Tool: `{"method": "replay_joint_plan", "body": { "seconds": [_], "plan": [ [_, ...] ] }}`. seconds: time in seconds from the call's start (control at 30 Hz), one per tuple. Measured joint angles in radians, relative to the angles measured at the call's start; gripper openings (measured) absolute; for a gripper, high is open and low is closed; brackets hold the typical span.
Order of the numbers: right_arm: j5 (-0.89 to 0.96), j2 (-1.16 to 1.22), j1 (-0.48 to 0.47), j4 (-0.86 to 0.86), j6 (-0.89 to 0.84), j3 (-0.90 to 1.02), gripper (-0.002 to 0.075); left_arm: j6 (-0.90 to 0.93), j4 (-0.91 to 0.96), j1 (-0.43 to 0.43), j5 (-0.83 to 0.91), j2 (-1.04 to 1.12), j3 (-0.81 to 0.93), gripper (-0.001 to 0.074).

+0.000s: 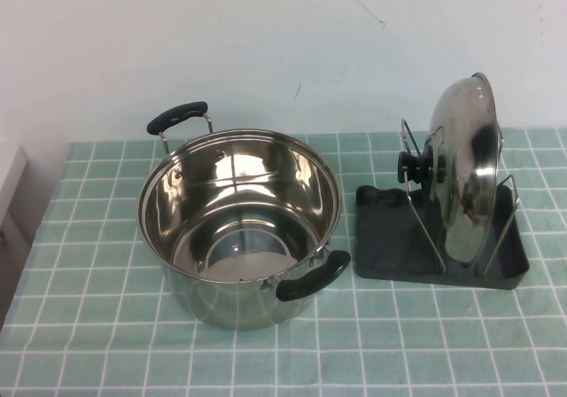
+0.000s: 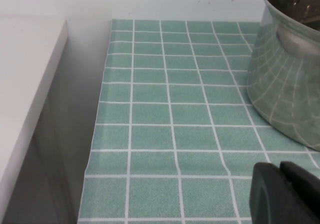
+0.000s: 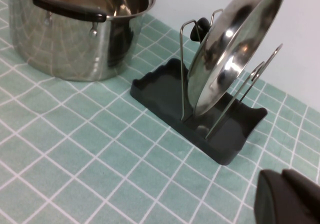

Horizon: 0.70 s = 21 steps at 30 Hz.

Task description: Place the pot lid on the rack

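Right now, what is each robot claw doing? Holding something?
Left gripper: beside the pot, holding nothing.
Right gripper: near the rack, holding nothing.

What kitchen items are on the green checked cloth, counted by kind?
pot: 1
pot lid: 1, standing on edge in the rack
rack: 1
Total: 3
Left tool sits low beside the pot; right tool sits near the rack.
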Motion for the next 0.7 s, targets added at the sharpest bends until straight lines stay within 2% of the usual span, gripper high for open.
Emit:
{"method": "replay_joint_plan", "body": {
  "seconds": [0.43,0.57,0.7],
  "plan": [
    [-0.011,0.0,0.0,0.0,0.0,0.0,-0.0002,0.0,-0.008,0.0,-0.002,0.0,0.0,-0.0002],
    [-0.122,0.0,-0.002,-0.013,0.013,0.023,-0.0002,0.0,-0.008,0.0,-0.002,0.0,0.0,-0.0002],
    [-0.255,0.0,-0.044,-0.138,0.174,0.095,-0.0002,0.0,-0.008,0.0,-0.002,0.0,0.0,-0.0002]
  ]
}}
